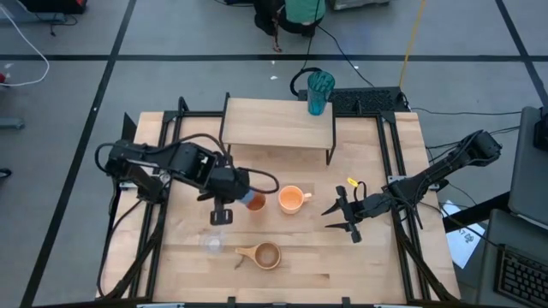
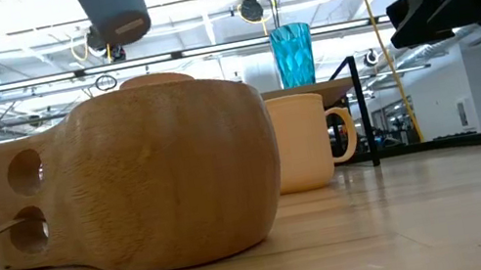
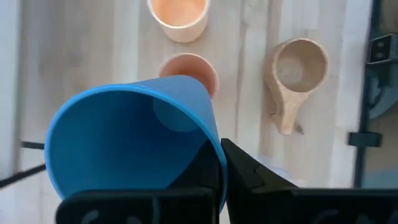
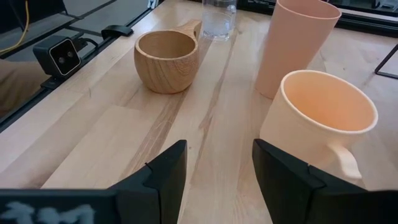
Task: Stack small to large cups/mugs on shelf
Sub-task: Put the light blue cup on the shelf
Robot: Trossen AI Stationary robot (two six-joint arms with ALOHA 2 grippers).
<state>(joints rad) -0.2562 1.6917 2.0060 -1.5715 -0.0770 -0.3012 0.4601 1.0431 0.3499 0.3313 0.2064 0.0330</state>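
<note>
My left gripper (image 3: 217,155) is shut on a blue cup (image 3: 130,146), which it holds in the air over the orange-brown tumbler (image 3: 189,65). The tumbler stands on its base mid-table (image 1: 254,202). The orange handled mug (image 1: 292,199) stands beside it. The wooden cup (image 1: 264,255) and the clear glass (image 1: 211,244) sit nearer the front edge. A teal tumbler (image 1: 320,92) stands on the shelf's (image 1: 274,127) far right corner. My right gripper (image 4: 217,174) waits open, right of the mug, with nothing between its fingers. My left gripper pinches the blue cup's wall at the rim (image 3: 214,149), one finger (image 3: 245,171) outside it; the other, inside, barely shows. The fingers come from above, pointing steeply down. The cup hangs tilted and clear of the table, mouth up, bottom toward the orange-brown tumbler.
Black rails run along the table's left and right sides (image 1: 152,214). The shelf stands on thin black legs (image 1: 330,154) at the far middle. Bare wood (image 1: 368,265) lies at the front right.
</note>
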